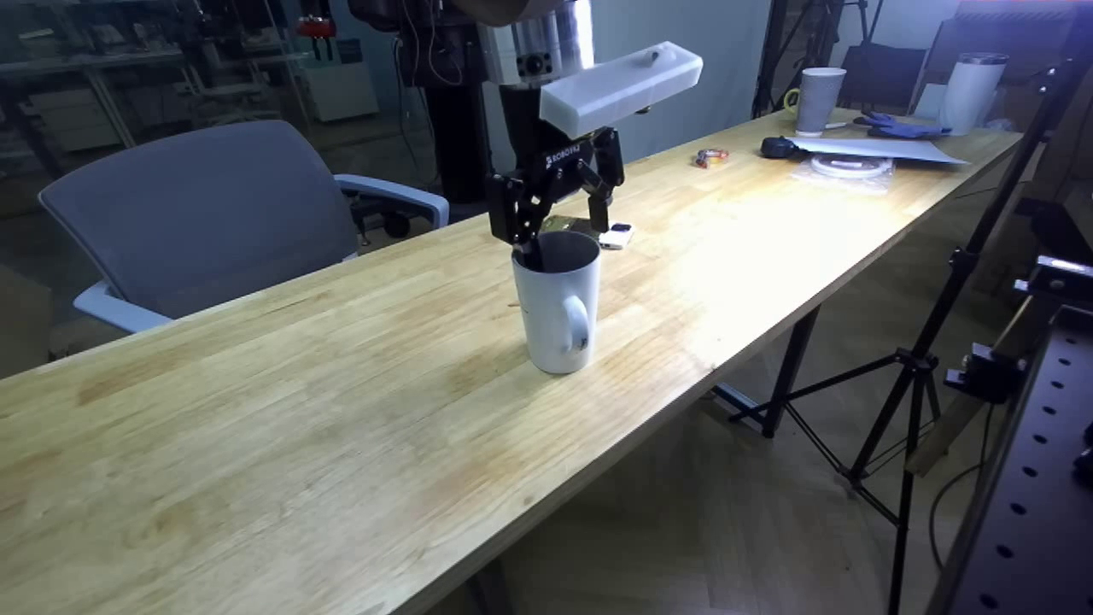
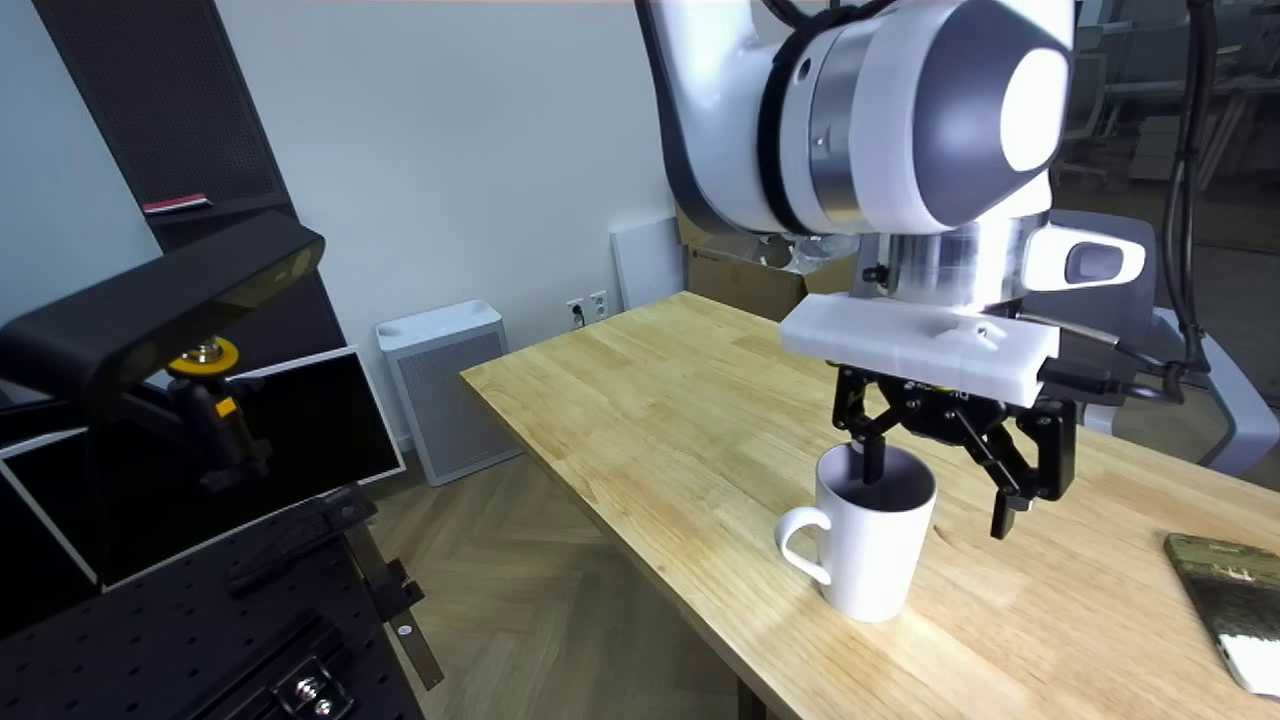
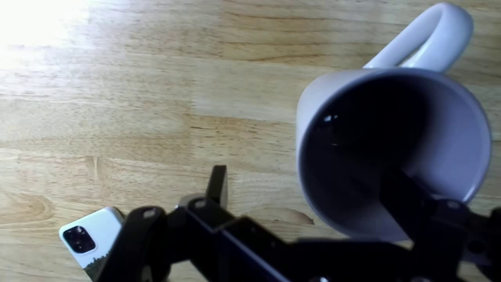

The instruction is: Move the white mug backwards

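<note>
In an exterior view, the white mug [image 1: 551, 331] is standing upright on the desk [image 1: 324, 427], near its right-hand edge, the handle [image 1: 577, 323] facing the near side. Above it the end effector [image 1: 565, 242] is hanging, one finger [image 1: 531, 254] sitting down inside the mouth.

In an exterior view too, the handle [image 2: 788, 545] is pointing left, and we're getting the telling detail: the jaws are standing wide apart, the inner finger [image 2: 874, 463] sitting within the mug, the outer finger [image 2: 1003, 518] hanging well clear on the right. The wall [image 2: 912, 520] is lying between them; nothing is being gripped.

Wrist view now: the mug [image 3: 462, 145] is filling the right side, desk is showing between it and the outer finger [image 3: 217, 184], and a phone [image 3: 96, 229] is lying off to the left.

It's looking like ceramic: stiff, fairly weighty, probably slick with glaze and liable to chip. The dark inside is hiding any contents. I'm favouring a firm, unhurried pinch on that wall, away from the handle.
</note>
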You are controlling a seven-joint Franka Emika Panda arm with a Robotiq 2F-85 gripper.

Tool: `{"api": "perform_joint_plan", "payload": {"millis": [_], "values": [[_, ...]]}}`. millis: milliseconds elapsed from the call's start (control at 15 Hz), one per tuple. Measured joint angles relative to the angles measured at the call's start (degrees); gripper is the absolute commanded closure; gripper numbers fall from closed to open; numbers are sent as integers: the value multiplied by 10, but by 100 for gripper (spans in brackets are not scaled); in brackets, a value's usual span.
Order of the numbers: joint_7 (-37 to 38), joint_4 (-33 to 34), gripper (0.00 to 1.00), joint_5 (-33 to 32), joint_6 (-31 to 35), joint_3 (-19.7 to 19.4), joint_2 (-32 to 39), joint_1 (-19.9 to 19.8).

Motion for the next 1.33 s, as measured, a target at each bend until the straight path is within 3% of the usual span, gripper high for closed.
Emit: {"api": "perform_joint_plan", "payload": {"millis": [133, 200, 867, 1000, 1333], "values": [[2, 1, 5, 1, 0, 0, 5, 1], [2, 1, 26, 1, 0, -1, 7, 1], [3, 10, 95, 27, 0, -1, 14, 0], [3, 11, 100, 35, 0, -2, 16, -1], [4, 15, 97, 47, -3, -3, 19, -6]]}}
